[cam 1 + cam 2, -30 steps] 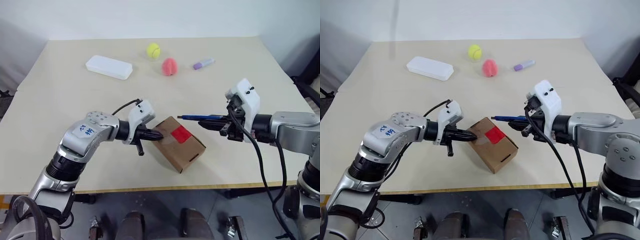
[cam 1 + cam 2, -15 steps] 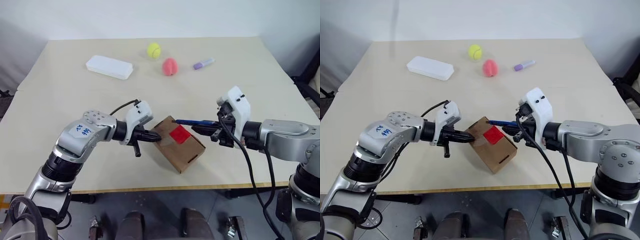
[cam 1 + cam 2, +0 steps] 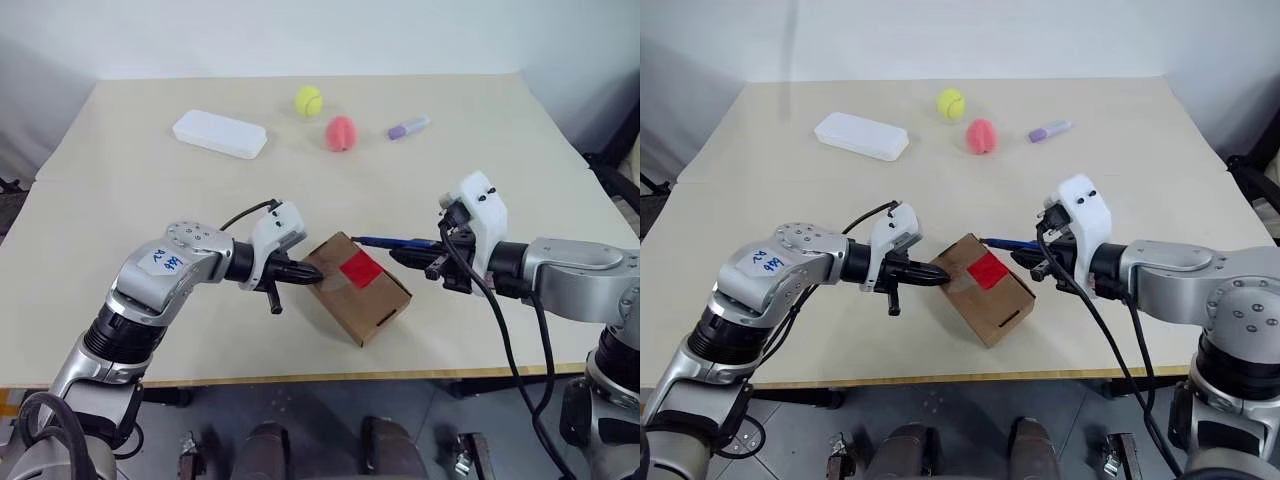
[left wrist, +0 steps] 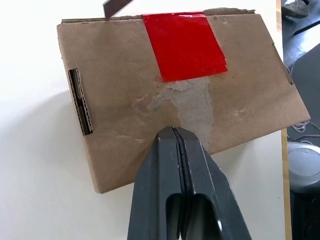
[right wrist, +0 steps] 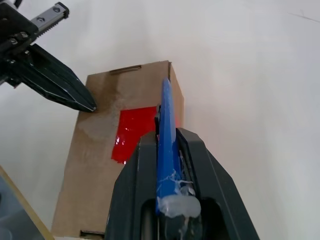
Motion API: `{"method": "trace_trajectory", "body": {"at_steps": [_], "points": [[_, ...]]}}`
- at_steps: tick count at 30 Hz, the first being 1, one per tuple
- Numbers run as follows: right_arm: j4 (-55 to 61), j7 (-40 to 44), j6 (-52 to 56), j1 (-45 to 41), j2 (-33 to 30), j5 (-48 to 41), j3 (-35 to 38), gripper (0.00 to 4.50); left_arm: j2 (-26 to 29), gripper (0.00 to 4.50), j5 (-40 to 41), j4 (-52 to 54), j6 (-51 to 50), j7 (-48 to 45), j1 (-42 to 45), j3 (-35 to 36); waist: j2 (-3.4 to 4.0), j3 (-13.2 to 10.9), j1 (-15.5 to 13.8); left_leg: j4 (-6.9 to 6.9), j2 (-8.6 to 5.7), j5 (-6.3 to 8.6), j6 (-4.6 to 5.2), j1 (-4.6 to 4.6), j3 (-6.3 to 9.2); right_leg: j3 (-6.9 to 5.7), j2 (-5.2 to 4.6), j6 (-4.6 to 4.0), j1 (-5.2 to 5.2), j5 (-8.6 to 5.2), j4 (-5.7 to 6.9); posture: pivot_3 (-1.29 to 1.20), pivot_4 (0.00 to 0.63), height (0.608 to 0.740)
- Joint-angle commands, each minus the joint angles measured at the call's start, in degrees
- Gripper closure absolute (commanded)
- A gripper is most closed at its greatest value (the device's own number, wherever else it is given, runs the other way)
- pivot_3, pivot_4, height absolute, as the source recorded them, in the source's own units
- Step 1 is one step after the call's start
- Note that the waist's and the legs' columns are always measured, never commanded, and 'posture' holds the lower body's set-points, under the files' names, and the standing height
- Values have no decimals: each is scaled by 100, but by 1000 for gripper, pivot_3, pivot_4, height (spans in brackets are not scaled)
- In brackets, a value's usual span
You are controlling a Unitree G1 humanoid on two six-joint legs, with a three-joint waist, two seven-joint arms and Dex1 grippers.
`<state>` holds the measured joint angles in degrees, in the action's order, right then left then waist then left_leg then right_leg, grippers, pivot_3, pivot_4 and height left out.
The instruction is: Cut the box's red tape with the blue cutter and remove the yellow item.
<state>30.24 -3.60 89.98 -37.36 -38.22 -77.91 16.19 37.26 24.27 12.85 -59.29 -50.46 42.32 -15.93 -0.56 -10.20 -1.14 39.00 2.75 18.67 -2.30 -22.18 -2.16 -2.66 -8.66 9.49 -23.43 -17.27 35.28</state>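
The brown cardboard box [image 3: 372, 303] lies tilted near the table's front edge, with the red tape [image 3: 359, 270] on its upper face. My left gripper [image 3: 312, 271] is shut, and its tip presses on the box's bare cardboard [image 4: 120, 95] just short of the red tape [image 4: 184, 44]. My right gripper [image 3: 422, 259] is shut on the blue cutter [image 3: 388, 241], which points left. The cutter [image 5: 167, 125] reaches over the box's right edge beside the tape [image 5: 131, 133]. The yellow item is in view.
At the back of the table lie a flat white case [image 3: 218, 134], a yellow-green tennis ball [image 3: 307, 99], a pink rounded object [image 3: 339, 132] and a lavender marker [image 3: 408, 128]. The table's front edge runs just below the box.
My right wrist has rolled and the hand sits a little lower, still holding the cutter with its tip at the box's edge. The left gripper has stayed pressed on the box.
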Motion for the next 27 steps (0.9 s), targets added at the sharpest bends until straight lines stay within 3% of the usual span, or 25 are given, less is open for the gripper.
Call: {"method": "trace_trajectory", "body": {"at_steps": [1,13,27], "points": [[27,-196,-259,-3,-163,-257,56,4383,25,4500,-123,-183,-171,-18,-114,-334,0,0,-1,0,0,0,0,0,0,0,0,0,0,0,1,0,150,740],[63,-620,-1021,386,-863,-1241,-426,4383,-39,4500,-153,-318,-85,-35,-24,-383,0,0,-7,-1,0,1,2,-1,0,0,0,0,1,0,-8,0,150,740],[25,-949,-1955,406,-1566,-1789,-976,4383,-86,4500,-151,-321,-52,-33,-3,-399,-1,-1,-18,0,0,4,6,-3,-1,0,0,0,2,0,-17,0,150,740]]}}
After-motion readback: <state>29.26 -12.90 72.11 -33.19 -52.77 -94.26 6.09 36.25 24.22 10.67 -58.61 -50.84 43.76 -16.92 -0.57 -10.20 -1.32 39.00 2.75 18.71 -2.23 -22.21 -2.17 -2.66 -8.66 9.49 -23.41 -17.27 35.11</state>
